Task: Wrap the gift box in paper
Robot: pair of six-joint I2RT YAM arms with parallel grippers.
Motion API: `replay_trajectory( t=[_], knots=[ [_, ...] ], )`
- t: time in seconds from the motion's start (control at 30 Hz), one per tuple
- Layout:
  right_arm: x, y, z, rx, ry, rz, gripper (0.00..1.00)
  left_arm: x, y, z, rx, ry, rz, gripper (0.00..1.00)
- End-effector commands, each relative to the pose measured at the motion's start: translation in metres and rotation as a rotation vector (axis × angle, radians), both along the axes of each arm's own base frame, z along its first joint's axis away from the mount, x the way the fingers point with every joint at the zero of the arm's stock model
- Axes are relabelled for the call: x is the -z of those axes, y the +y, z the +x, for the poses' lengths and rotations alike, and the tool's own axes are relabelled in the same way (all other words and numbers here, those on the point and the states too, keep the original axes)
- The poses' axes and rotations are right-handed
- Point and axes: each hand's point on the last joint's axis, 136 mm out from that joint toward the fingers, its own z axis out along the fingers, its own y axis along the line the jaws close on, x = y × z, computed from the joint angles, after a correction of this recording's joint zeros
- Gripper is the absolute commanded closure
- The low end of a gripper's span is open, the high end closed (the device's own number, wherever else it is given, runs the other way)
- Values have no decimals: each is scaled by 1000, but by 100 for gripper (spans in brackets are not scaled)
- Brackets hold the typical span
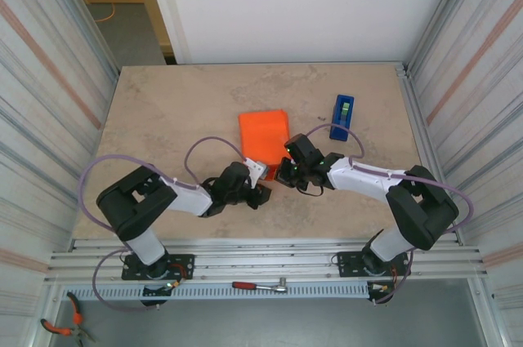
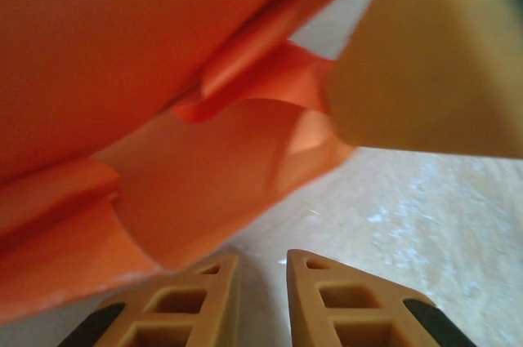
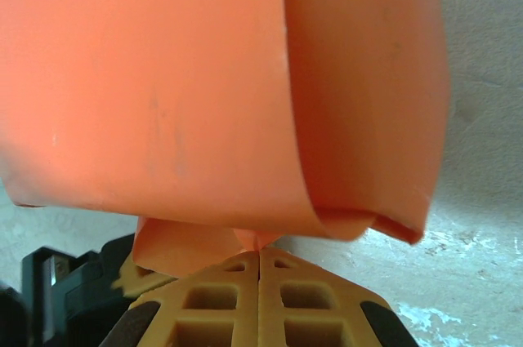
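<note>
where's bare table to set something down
Bare table far left, between the left wall and the paper; also the far strip behind paper and tape dispenser. Crowded near centre, where left gripper and right gripper meet the paper.

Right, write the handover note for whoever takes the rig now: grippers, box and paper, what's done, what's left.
Left gripper: fingers a narrow gap apart with nothing between them, just short of the paper's near end.
Right gripper: shut on a flap of the paper at that same end.
Paper: folded over into a flat bundle in the middle of the table, presumably around the box. Its near end is open and the flaps are loose.
Tape dispenser: upright, to the right of the bundle and apart from it.
Done: the main fold over.
Left: tuck in the near-end flaps and tape them. The far end cannot be judged from here.
</note>
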Motion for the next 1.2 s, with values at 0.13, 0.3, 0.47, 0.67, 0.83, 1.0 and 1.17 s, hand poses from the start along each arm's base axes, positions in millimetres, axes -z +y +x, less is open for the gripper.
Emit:
replay_trajectory(
  t=[0.13,0.3,0.47,0.67,0.83,1.0,1.17],
  knots=[
    [-33,-16,4,52,-73,55,61,-9,6,34,-161,-108,7,78],
    [-19,-46,1,108,-59,40,66,-20,10,39,-201,-131,-5,79],
    [0,-51,-5,79,-79,26,100,-29,12,43,-229,-146,-18,78],
    [10,-31,-10,-12,-139,42,100,-33,11,44,-234,-143,-27,78],
    [20,-11,-7,-52,-148,44,100,-33,10,43,-228,-138,-21,78],
    [33,5,1,-71,-148,42,100,-34,11,43,-223,-138,-11,78],
    [36,13,15,-56,-170,50,100,-41,12,40,-205,-138,-4,78]
  ],
)
